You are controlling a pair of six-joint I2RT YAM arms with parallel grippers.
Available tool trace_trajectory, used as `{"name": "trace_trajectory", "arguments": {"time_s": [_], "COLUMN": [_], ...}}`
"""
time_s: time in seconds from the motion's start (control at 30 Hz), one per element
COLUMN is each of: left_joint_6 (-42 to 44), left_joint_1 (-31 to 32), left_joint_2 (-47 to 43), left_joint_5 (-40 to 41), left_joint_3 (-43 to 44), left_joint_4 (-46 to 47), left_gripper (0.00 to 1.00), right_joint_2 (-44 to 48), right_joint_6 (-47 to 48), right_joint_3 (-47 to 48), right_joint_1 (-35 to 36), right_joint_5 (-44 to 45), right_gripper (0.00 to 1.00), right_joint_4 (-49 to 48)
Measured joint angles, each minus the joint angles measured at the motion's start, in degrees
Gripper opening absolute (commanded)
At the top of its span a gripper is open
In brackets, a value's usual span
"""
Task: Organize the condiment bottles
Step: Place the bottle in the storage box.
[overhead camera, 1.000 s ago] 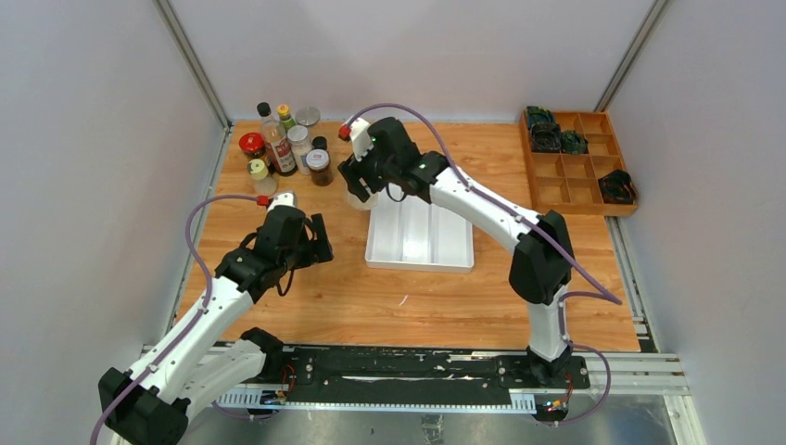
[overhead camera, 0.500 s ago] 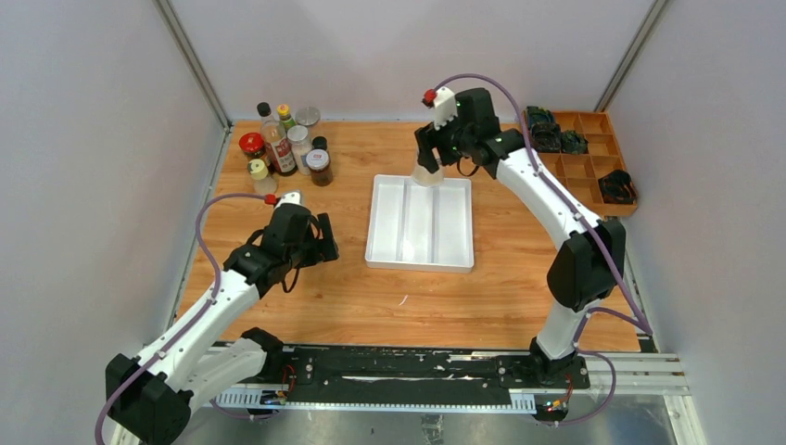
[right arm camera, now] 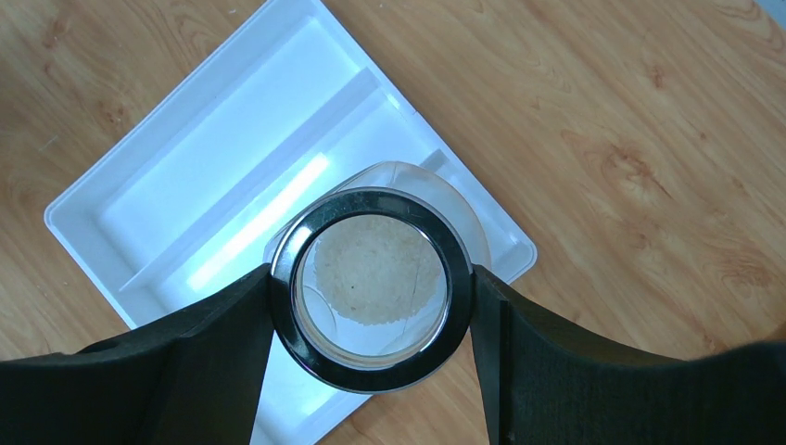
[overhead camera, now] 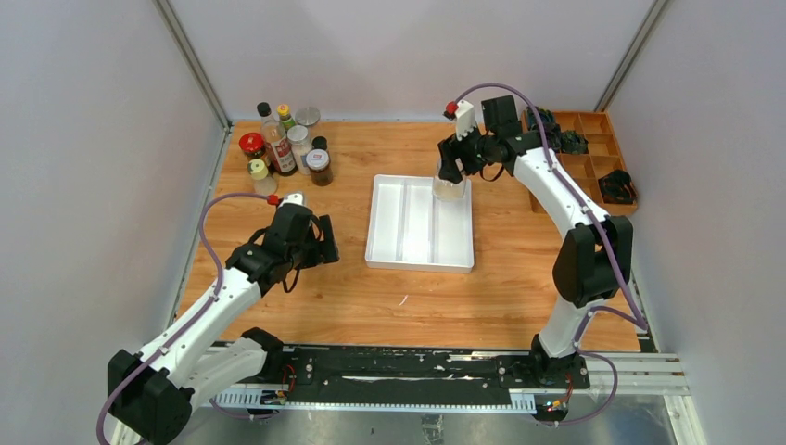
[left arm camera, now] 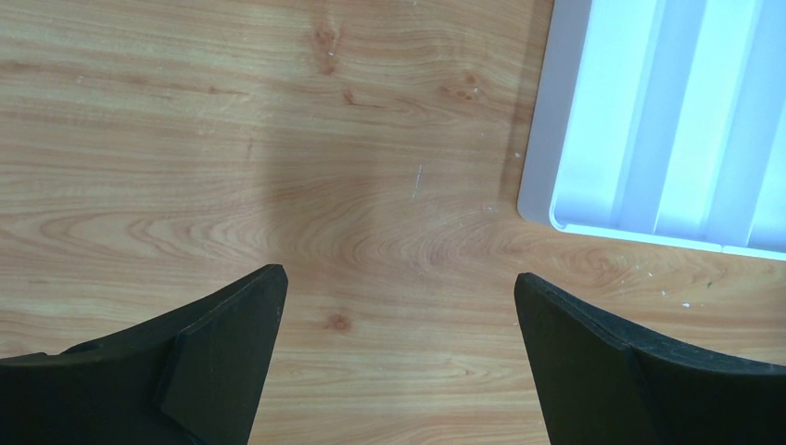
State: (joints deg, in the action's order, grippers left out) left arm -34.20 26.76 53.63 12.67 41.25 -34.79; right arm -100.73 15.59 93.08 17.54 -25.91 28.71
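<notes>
Top view: right arm stretched forward to the white tray's (overhead camera: 373, 252) far right corner. Right gripper (overhead camera: 451, 170) clamped on a clear jar (overhead camera: 449, 190). Left arm was bent, left gripper (overhead camera: 324, 243) just left of the tray. Remaining bottles (overhead camera: 283, 148) clustered far left.

Left wrist: jaws spread wide, empty, above the table (left arm camera: 278, 139).

Right wrist: jar upright, long axis vertical, dark-rimmed top facing the camera, fingers (right arm camera: 213, 352) pressing both sides.

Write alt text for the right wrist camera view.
The right gripper holds a clear jar of pale grains by its dark-rimmed lid, seen from above. Below it lies a corner of a white divided tray on a wooden table.
</notes>
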Motion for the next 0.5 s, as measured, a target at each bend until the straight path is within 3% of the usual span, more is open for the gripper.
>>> {"name": "trace_trajectory", "arguments": {"time_s": [0.5], "left_joint_6": [0.04], "left_joint_1": [0.00], "left_joint_2": [2.51], "left_joint_5": [0.72], "left_joint_3": [1.40], "left_joint_4": [-1.95], "left_gripper": [1.00], "right_joint_2": [-4.09], "right_joint_6": [5.40], "right_joint_3": [-2.82], "right_joint_1": [-1.60], "right_joint_5": [1.60], "right_gripper": [0.57], "right_joint_4": [0.37]}}
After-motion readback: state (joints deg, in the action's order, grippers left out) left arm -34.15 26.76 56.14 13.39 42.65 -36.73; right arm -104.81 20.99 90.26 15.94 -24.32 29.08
